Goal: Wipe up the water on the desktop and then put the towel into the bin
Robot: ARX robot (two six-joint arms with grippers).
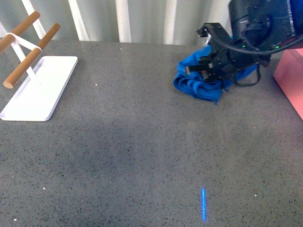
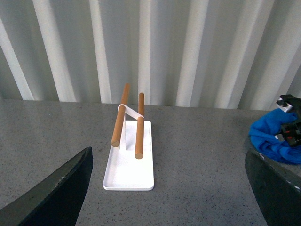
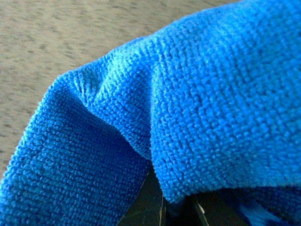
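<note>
The bright blue towel (image 1: 196, 82) lies bunched on the speckled grey desktop (image 1: 142, 142) at the back right. My right gripper (image 1: 207, 71) is shut on the towel from above, its black body covering the cloth's far side. Up close in the right wrist view the towel (image 3: 178, 108) fills nearly the whole picture and hides the fingers. The pink bin (image 1: 291, 75) shows at the right edge, just past the right arm. My left gripper (image 2: 169, 197) is open and points level across the desktop toward the white tray, with nothing between its dark fingers (image 2: 56, 193); the towel (image 2: 275, 136) shows at that view's edge.
A flat white tray (image 1: 40, 90) carrying two wooden rods (image 1: 28, 54) stands at the back left of the desktop. A white ribbed wall (image 1: 142, 19) runs behind the desktop. A short blue light streak (image 1: 203, 204) lies near the front edge.
</note>
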